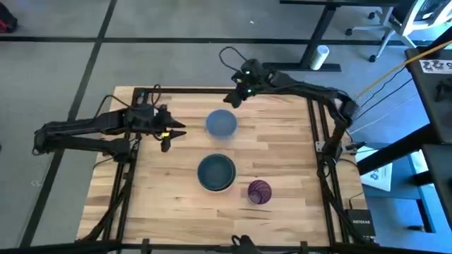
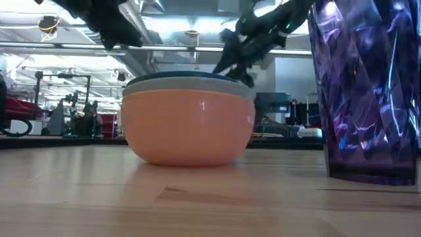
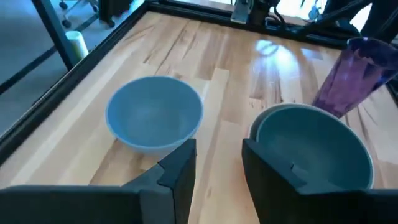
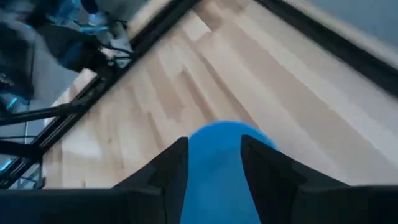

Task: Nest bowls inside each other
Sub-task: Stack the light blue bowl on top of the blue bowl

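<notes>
Looking down from above, the wooden table (image 1: 162,197) has a light blue bowl (image 1: 221,123) sitting alone toward the far side, and a stack of bowls (image 1: 216,172) nearer the middle, well apart from it. From the low view the stack shows an orange bowl (image 2: 188,128) on the bottom with a grey-beige rim and a dark teal rim peeking out just above it, so those are already nested. The left wrist view shows the dark teal bowl (image 3: 311,146) as the top one of the stack, with a greyish rim around it. A purple faceted cup (image 1: 260,191) stands upright just beside the stack, on its right in the overhead view.

The left gripper (image 1: 167,132) hangs over the table's left part, near the lone blue bowl but not touching it. Its fingers (image 3: 180,171) are spread apart with nothing between them, and both the blue bowl and the stack sit out ahead of them.

The right gripper (image 1: 233,97) is up by the far edge of the table, just beyond the light blue bowl. Its jaws are also parted and empty, and through its wrist camera the blue bowl (image 4: 214,162) shows right past the fingers, seemingly below them rather than gripped.
</notes>
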You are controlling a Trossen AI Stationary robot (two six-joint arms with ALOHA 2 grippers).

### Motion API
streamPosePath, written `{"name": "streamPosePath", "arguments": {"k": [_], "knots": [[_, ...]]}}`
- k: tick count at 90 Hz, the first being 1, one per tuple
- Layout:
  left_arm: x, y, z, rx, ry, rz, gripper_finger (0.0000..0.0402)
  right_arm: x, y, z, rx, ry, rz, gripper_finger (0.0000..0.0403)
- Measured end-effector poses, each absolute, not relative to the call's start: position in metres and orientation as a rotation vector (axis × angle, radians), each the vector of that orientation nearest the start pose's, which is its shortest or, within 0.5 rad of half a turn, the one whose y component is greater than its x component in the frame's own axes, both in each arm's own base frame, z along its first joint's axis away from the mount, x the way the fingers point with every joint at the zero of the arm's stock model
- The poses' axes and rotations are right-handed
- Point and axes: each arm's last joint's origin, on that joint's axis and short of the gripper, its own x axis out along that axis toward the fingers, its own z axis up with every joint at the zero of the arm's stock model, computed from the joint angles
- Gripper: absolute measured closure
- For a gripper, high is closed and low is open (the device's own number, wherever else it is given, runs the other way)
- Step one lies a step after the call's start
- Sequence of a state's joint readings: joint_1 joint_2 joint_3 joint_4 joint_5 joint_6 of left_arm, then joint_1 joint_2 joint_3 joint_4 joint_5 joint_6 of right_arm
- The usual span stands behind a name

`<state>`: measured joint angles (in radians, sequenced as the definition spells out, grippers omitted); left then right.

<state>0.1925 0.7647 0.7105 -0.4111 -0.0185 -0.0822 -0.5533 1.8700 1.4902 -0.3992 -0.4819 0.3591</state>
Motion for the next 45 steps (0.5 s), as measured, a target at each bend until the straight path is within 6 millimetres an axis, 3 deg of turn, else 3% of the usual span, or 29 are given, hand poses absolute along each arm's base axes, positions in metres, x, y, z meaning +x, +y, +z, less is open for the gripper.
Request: {"name": "streamPosePath", "arguments": {"k": [10,22,45], "knots": [[0.162,0.030,0.290,-0.123,0.450,0.220,0.0288,0.368,-0.205,0.240,0.724,0.731,-0.191,0.0269],[0.161,0.030,0.290,-0.121,0.453,0.226,0.0288,0.370,-0.196,0.236,0.642,0.833,-0.239,0.0269],[0.162,0.030,0.290,-0.116,0.450,0.236,0.0288,0.375,-0.181,0.253,0.440,0.945,-0.365,0.0269]]}}
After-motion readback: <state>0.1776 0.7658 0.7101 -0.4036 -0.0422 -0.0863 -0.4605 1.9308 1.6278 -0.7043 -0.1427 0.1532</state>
